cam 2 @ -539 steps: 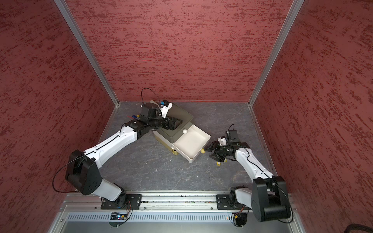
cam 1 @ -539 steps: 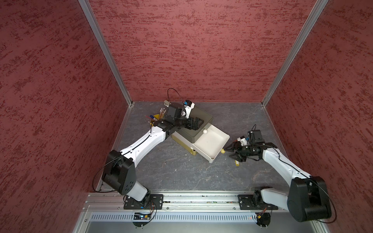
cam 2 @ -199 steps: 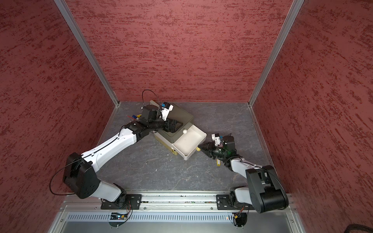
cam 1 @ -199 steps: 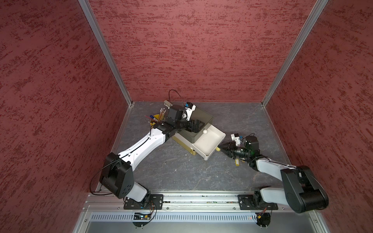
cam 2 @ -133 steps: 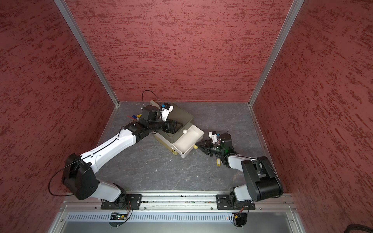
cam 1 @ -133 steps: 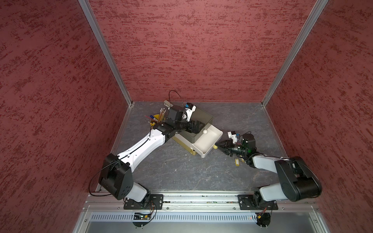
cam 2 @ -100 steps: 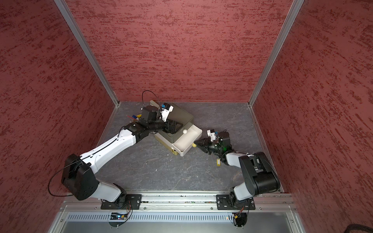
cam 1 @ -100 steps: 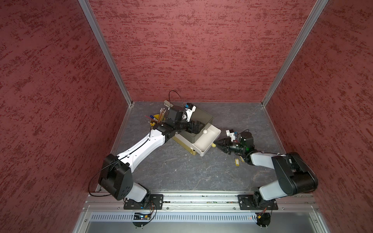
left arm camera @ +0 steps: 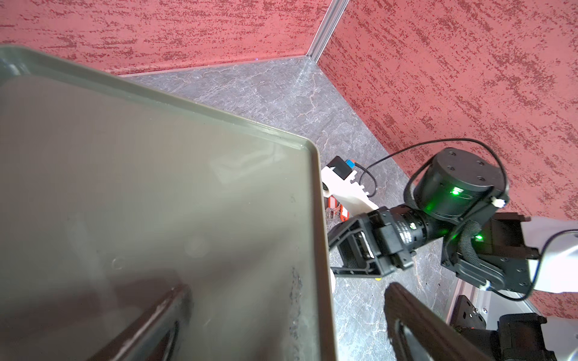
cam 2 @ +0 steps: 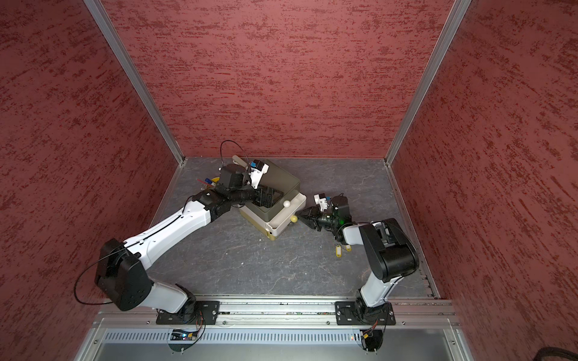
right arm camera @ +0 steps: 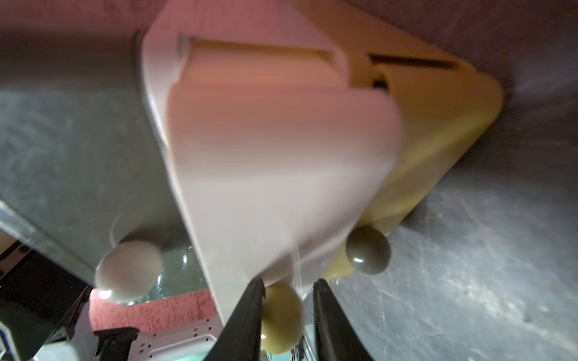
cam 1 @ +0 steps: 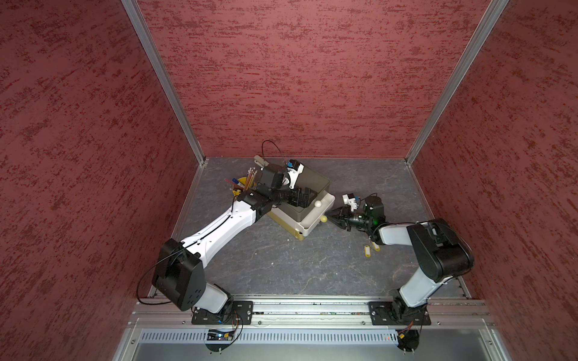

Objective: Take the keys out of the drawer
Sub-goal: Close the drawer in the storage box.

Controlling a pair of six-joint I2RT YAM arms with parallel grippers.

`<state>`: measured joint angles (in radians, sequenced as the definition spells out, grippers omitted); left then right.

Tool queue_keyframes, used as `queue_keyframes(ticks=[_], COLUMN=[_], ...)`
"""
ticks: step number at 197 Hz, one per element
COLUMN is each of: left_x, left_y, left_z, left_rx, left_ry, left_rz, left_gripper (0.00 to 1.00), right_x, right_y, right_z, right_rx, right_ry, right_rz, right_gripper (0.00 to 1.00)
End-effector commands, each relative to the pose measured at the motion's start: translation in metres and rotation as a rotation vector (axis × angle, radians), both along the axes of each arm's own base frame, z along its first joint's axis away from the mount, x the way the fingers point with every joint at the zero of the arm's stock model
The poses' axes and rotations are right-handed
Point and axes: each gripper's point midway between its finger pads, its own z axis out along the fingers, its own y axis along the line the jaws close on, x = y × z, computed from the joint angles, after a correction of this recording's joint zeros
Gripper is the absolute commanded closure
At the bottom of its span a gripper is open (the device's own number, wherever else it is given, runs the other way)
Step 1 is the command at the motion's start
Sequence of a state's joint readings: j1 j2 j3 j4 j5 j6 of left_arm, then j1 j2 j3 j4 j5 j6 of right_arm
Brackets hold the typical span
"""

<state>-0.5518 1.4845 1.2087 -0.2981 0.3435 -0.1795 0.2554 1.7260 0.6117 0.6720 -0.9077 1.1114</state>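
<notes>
A small cabinet (cam 1: 312, 184) with an olive top stands at the back of the floor. Its white drawer (cam 1: 314, 218) sticks out only a little, and only a narrow strip of its inside shows. My right gripper (right arm camera: 286, 290) is shut on that drawer's yellow-green knob (right arm camera: 281, 315), low over the floor in both top views (cam 2: 301, 215). My left gripper (cam 1: 301, 197) is open wide; one finger (left arm camera: 169, 306) lies on the cabinet top, and the other hangs past its edge. Two yellow-tagged keys (cam 1: 367, 251) lie on the floor by the right arm. Red-tagged keys (left arm camera: 336, 212) lie beside the cabinet.
A yellow cup of pencils (cam 1: 247, 183) stands behind the left arm near the back left corner. A white knob (right arm camera: 128, 270) and an olive knob (right arm camera: 368, 250) flank the gripped one. Red walls close in three sides; a metal rail (cam 1: 312, 312) runs along the front.
My right gripper has travelled left toward the cabinet, and the white drawer has slid from wide open to almost closed. The left arm has stayed on the cabinet top.
</notes>
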Motion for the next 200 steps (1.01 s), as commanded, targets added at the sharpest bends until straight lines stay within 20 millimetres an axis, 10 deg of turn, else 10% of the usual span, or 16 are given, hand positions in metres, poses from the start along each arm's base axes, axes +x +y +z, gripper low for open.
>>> queue_keyframes(ticks=[1, 62, 126, 200], left_x=[-0.048, -0.048, -0.049, -0.049], left_y=[0.028, 0.030, 0.033, 0.033], left_z=[-0.099, -0.097, -0.095, -0.095], left_rx=[0.198, 0.204, 0.203, 0.200], left_ry=[0.364, 0.356, 0.345, 0.347], left_rz=[0.031, 0.033, 0.043, 0.034], left_gripper=[0.00, 0.00, 0.00, 0.00], right_x=[0.001, 0.010, -0.025, -0.021], right_y=[0.001, 0.011, -0.007, -0.004], right_z=[-0.032, -0.027, -0.043, 0.003], right_rx=[-0.055, -0.054, -0.210, -0.189], right_ry=[0.113, 0.105, 0.190, 0.108], right_rz=[-0.037, -0.022, -0.012, -0.014], right_gripper=[0.70, 0.69, 0.67, 0.66])
